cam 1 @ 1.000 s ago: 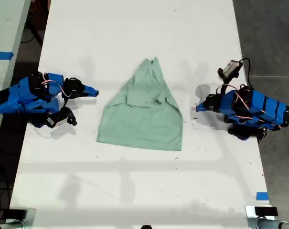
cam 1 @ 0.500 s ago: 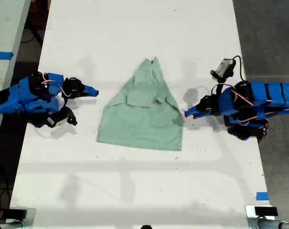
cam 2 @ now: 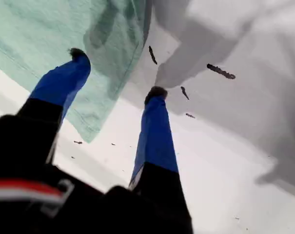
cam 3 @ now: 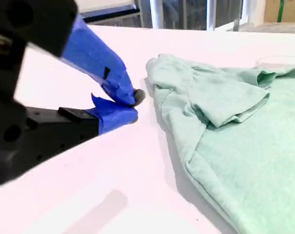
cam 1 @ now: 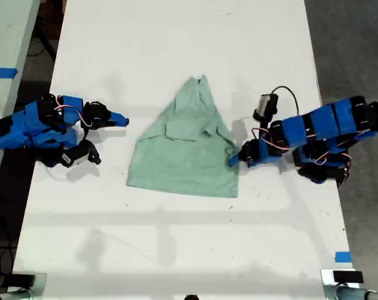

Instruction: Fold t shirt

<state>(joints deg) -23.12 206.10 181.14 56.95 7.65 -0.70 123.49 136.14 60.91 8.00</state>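
Wrinkled mint-green t shirt (cam 1: 185,147) lies flat, narrow end away, mid-table.

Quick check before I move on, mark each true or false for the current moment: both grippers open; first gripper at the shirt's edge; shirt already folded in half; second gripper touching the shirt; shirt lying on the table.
1. Both grippers are open. False: my first gripper is open, my second gripper is shut.
2. My first gripper is at the t shirt edge. True.
3. The shirt is folded in half. False: it lies spread out, only wrinkled.
4. My second gripper touches the shirt. False: it sits apart from it.
5. The shirt lies on the table. True.
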